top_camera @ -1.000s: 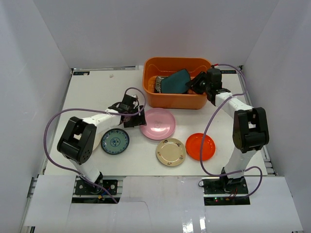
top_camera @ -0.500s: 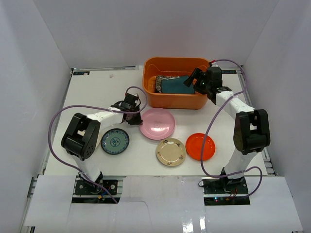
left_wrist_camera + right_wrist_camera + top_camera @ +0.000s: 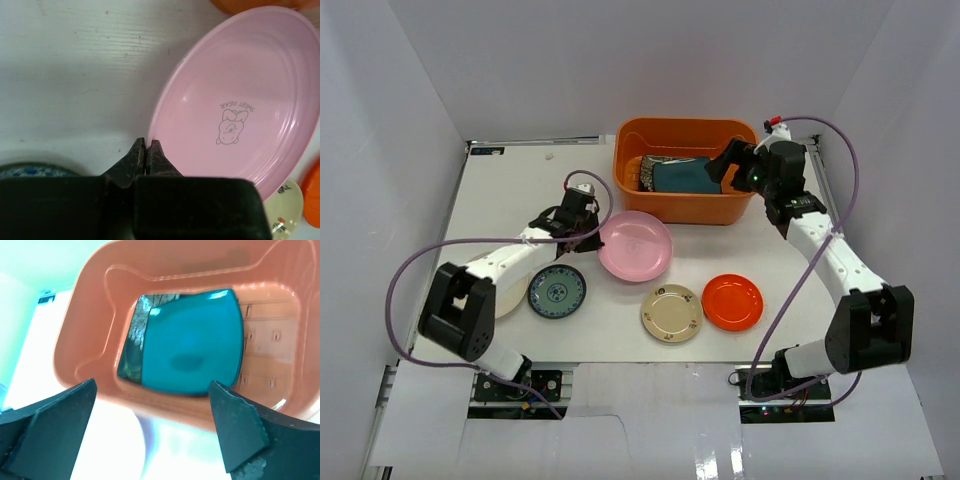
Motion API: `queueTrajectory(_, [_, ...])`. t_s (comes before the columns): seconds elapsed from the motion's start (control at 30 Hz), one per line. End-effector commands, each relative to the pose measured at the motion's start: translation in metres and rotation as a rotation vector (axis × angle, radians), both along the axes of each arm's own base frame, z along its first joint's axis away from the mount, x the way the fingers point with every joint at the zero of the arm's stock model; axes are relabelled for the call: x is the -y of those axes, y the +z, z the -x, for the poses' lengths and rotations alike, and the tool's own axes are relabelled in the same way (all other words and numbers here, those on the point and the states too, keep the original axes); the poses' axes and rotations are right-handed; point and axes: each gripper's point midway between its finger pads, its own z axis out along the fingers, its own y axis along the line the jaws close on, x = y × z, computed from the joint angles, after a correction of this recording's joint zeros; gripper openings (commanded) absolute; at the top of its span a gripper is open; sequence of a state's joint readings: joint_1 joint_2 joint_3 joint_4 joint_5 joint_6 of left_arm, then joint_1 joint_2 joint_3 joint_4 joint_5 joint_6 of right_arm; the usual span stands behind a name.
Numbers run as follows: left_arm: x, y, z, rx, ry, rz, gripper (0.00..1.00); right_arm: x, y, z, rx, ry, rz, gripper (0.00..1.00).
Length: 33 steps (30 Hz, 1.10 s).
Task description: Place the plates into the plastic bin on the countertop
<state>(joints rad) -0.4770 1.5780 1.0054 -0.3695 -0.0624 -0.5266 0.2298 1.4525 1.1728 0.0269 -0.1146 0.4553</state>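
Note:
My left gripper (image 3: 592, 235) (image 3: 146, 145) is shut on the left rim of the round pink plate (image 3: 638, 246) (image 3: 240, 100), which is lifted off the countertop (image 3: 520, 190) just in front of the orange plastic bin (image 3: 680, 208). Inside the bin a square teal plate (image 3: 685, 176) (image 3: 195, 350) lies over a black-floral one (image 3: 645, 172) (image 3: 132, 345). My right gripper (image 3: 730, 160) (image 3: 150, 427) hovers open over the bin's (image 3: 165, 405) right end, holding nothing. Blue-patterned (image 3: 557, 291), cream-gold (image 3: 671, 312) and orange-red (image 3: 732, 302) plates lie on the near countertop.
White walls close in the countertop on three sides. The left arm stretches across the left half, above a white round shape (image 3: 508, 298) beside the blue-patterned plate. The right arm's purple cable (image 3: 840, 150) loops high at the right.
The left gripper has shut on the pink plate's rim and the plate shifted slightly up-left. The right gripper has opened, left the teal plate flat in the bin, and drawn back to the right.

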Motion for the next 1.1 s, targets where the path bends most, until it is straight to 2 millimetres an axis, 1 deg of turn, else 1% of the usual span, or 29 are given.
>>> queueTrajectory(0.0, [-0.006,0.057,0.008,0.118,-0.003,0.059,0.0,-0.004,0.019,0.032,0.085,0.076,0.001,1.0])
queueTrajectory(0.03, [-0.003,0.075,0.017,0.14,-0.021,0.103,0.0,-0.004,0.003,0.044,0.059,0.085,0.001,0.87])
queueTrajectory(0.07, [-0.002,0.085,0.021,0.152,-0.029,0.127,0.0,-0.002,0.014,0.058,0.09,0.085,-0.019,0.76])
queueTrajectory(0.13, [0.003,0.099,0.033,0.161,-0.064,0.183,0.0,-0.001,0.01,0.075,0.1,0.096,-0.048,0.43])
queueTrajectory(0.17, [0.006,0.113,0.043,0.173,-0.09,0.222,0.0,0.002,-0.001,0.093,0.085,0.091,-0.068,0.12])
queueTrajectory(0.2, [0.008,0.119,0.048,0.179,-0.102,0.24,0.0,0.003,-0.007,0.101,0.079,0.09,-0.077,0.08])
queueTrajectory(0.3, [0.012,0.144,0.057,0.215,-0.108,0.304,0.0,0.012,-0.025,0.125,0.071,0.069,-0.082,0.08])
queueTrajectory(0.33, [0.015,0.165,0.052,0.256,-0.108,0.325,0.0,0.013,-0.03,0.13,0.063,0.068,-0.08,0.08])
queueTrajectory(0.37, [0.016,0.177,0.047,0.273,-0.102,0.332,0.0,0.015,-0.037,0.139,0.056,0.072,-0.079,0.08])
queueTrajectory(0.4, [0.021,0.178,0.035,0.268,-0.098,0.324,0.0,0.014,-0.041,0.144,0.046,0.081,-0.079,0.08])
queueTrajectory(0.43, [0.027,0.209,0.023,0.323,-0.105,0.346,0.0,0.011,-0.047,0.152,0.032,0.109,-0.087,0.08])
queueTrajectory(0.47, [0.033,0.218,0.013,0.336,-0.109,0.351,0.0,0.009,-0.046,0.158,0.039,0.125,-0.1,0.08])
queueTrajectory(0.5, [0.043,0.207,-0.005,0.303,-0.108,0.332,0.0,0.007,-0.059,0.165,0.013,0.141,-0.104,0.08])
queueTrajectory(0.53, [0.049,0.21,-0.017,0.31,-0.109,0.323,0.0,0.004,-0.062,0.17,0.005,0.161,-0.114,0.08])
queueTrajectory(0.57, [0.056,0.24,-0.034,0.372,-0.112,0.337,0.0,0.004,-0.064,0.175,0.005,0.164,-0.116,0.08])
queueTrajectory(0.6, [0.066,0.217,-0.055,0.328,-0.104,0.304,0.0,0.004,-0.074,0.18,-0.014,0.168,-0.111,0.08])
queueTrajectory(0.63, [0.071,0.213,-0.068,0.319,-0.098,0.286,0.0,0.005,-0.076,0.182,-0.011,0.168,-0.105,0.08])
queueTrajectory(0.67, [0.077,0.242,-0.084,0.377,-0.093,0.303,0.0,0.006,-0.078,0.186,-0.013,0.171,-0.101,0.08])
queueTrajectory(0.7, [0.082,0.24,-0.097,0.374,-0.092,0.293,0.0,0.005,-0.08,0.189,-0.016,0.179,-0.097,0.08])
queueTrajectory(0.73, [0.089,0.21,-0.115,0.319,-0.082,0.256,0.0,0.006,-0.081,0.191,-0.011,0.182,-0.088,0.08])
queueTrajectory(0.77, [0.096,0.232,-0.128,0.364,-0.082,0.273,0.0,0.006,-0.083,0.193,-0.016,0.185,-0.081,0.08])
queueTrajectory(0.8, [0.103,0.2,-0.143,0.302,-0.075,0.238,0.0,0.006,-0.08,0.193,-0.004,0.191,-0.078,0.08])
queueTrajectory(0.87, [0.11,0.194,-0.159,0.298,-0.07,0.234,0.0,0.006,-0.086,0.197,-0.022,0.201,-0.058,0.08])
queueTrajectory(0.9, [0.115,0.21,-0.168,0.334,-0.067,0.254,0.0,0.005,-0.086,0.198,-0.022,0.21,-0.056,0.08])
queueTrajectory(0.93, [0.119,0.192,-0.177,0.306,-0.06,0.247,0.0,0.004,-0.086,0.199,-0.02,0.214,-0.053,0.08])
queueTrajectory(0.97, [0.123,0.189,-0.182,0.309,-0.057,0.251,0.0,0.004,-0.084,0.199,-0.018,0.219,-0.052,0.08])
queueTrajectory(1.0, [0.126,0.197,-0.187,0.329,-0.054,0.264,0.0,0.001,-0.085,0.201,-0.019,0.23,-0.052,0.08])
queueTrajectory(1.03, [0.128,0.192,-0.192,0.327,-0.051,0.267,0.0,-0.001,-0.085,0.201,-0.02,0.239,-0.053,0.08])
queueTrajectory(1.07, [0.132,0.18,-0.197,0.312,-0.051,0.265,0.0,-0.003,-0.086,0.201,-0.026,0.243,-0.057,0.08])
